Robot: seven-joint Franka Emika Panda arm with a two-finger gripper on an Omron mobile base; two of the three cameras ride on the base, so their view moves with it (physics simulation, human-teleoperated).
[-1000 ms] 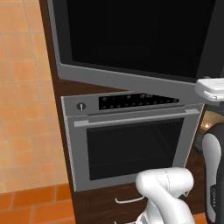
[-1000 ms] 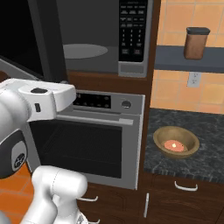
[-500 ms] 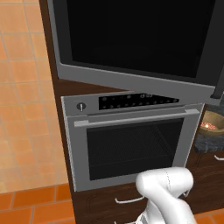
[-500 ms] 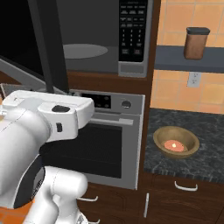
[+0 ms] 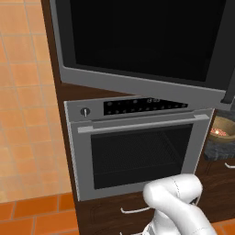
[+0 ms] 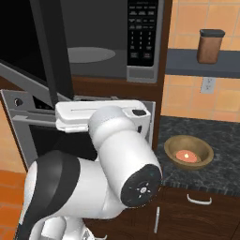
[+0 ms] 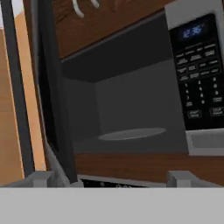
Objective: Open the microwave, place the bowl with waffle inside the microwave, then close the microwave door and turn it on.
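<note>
The microwave (image 6: 112, 47) stands open, showing its grey interior and round turntable (image 7: 131, 133), with the black keypad (image 7: 199, 76) to the right. The microwave door (image 5: 142, 41), black glass in a silver-grey frame, is swung out to the left; I see it edge-on in the hand view (image 7: 50, 100). My gripper (image 7: 111, 179) is open and holds nothing, facing the cavity from just below its floor. The brown bowl with the waffle (image 6: 189, 152) sits on the dark counter (image 6: 220, 136) to the right, apart from the gripper; it also shows at the right edge (image 5: 223, 132).
The silver oven (image 5: 137, 147) with a horizontal bar handle sits directly under the microwave. A brown jar (image 6: 209, 45) stands on a shelf above the counter. My white arm (image 6: 117, 168) fills the front. Drawers with handles (image 6: 199, 199) lie below the counter.
The arm has swung across and its hand now hangs in front of the oven top. In the left base view the arm has left the right side, uncovering the bowl. The door stays open.
</note>
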